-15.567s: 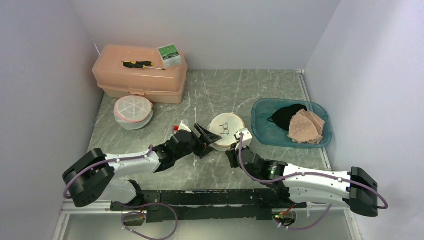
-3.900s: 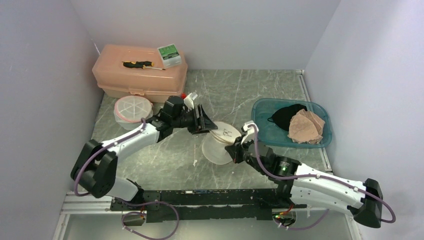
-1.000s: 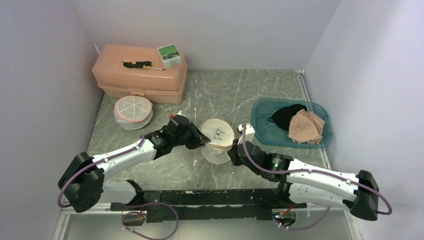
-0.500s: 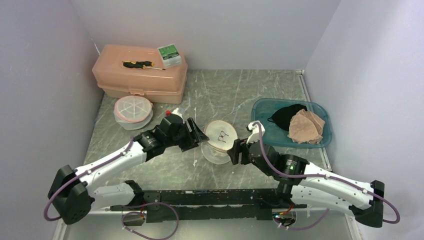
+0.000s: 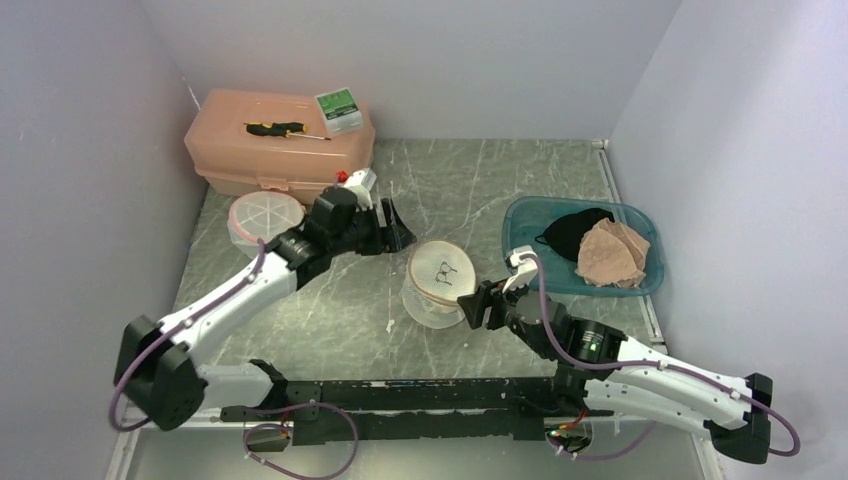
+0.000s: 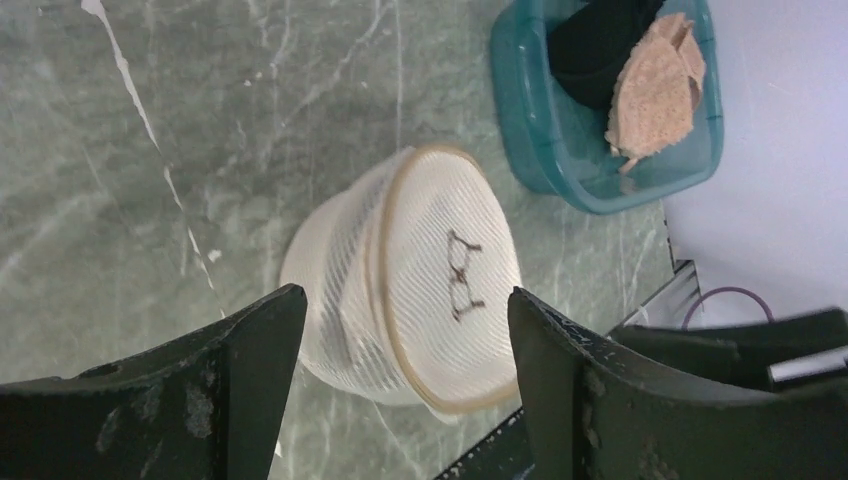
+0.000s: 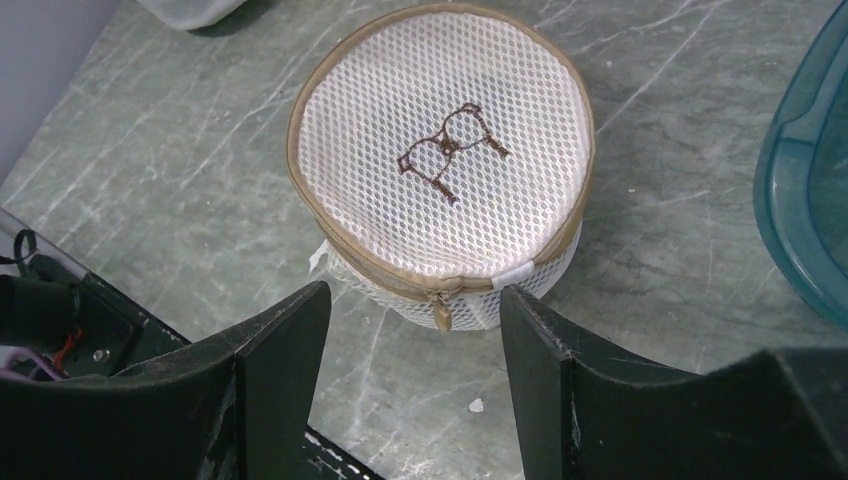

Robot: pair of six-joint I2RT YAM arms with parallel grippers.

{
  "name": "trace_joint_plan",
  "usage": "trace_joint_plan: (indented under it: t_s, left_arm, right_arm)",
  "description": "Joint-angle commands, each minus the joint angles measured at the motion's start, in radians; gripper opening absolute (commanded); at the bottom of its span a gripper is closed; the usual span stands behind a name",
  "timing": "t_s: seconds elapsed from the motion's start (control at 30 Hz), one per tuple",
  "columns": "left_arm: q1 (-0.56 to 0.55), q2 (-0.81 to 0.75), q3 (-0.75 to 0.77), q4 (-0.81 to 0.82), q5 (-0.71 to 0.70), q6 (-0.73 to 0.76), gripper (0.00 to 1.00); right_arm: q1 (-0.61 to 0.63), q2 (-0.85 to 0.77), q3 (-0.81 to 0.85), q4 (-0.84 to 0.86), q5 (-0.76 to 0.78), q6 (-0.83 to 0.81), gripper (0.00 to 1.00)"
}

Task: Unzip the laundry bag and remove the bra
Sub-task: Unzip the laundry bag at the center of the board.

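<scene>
The round white mesh laundry bag [image 5: 437,283] stands on the table between both arms, its tan-trimmed lid with a brown embroidered emblem facing up. The tan zipper looks closed around the lid, and its pull [image 7: 440,312] hangs on the side toward my right gripper. The bra is hidden; I cannot make it out through the mesh. My left gripper [image 5: 395,228] is open, up and to the left of the laundry bag [image 6: 420,290], not touching it. My right gripper [image 5: 478,305] is open just to the right of the laundry bag [image 7: 440,160], with nothing between its fingers.
A teal bin [image 5: 530,275] holding a black garment [image 5: 570,230] and a beige one [image 5: 610,250] sits to the right. A second mesh bag [image 5: 262,222] and a pink toolbox [image 5: 280,145] are at the back left.
Both grippers have opened and let go of the laundry bag. The left arm drew back up and to the left; the right moved mostly up. The bag settled upright.
</scene>
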Motion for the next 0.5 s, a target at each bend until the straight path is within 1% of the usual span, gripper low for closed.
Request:
trace_joint_plan:
  t_s: [0.0, 0.1, 0.2, 0.3, 0.4, 0.47]
  left_arm:
    - [0.072, 0.129, 0.051, 0.073, 0.191, 0.09, 0.78]
    - [0.087, 0.169, 0.033, 0.113, 0.192, 0.059, 0.77]
    - [0.117, 0.173, -0.015, 0.171, 0.197, 0.007, 0.76]
    - [0.141, 0.185, -0.064, 0.228, 0.239, -0.033, 0.73]
    - [0.145, 0.217, -0.083, 0.232, 0.282, -0.056, 0.67]
    - [0.145, 0.223, -0.108, 0.237, 0.284, -0.076, 0.65]
  right_arm:
    - [-0.002, 0.023, -0.008, 0.084, -0.019, -0.023, 0.66]
    - [-0.001, 0.047, -0.01, 0.109, -0.026, -0.021, 0.66]
    - [-0.001, 0.103, 0.015, 0.146, -0.004, -0.032, 0.67]
    - [-0.005, 0.229, 0.104, 0.154, 0.025, -0.072, 0.68]
    - [-0.004, 0.391, 0.21, 0.155, 0.03, -0.131, 0.67]
    - [-0.003, 0.472, 0.262, 0.157, 0.021, -0.173, 0.67]
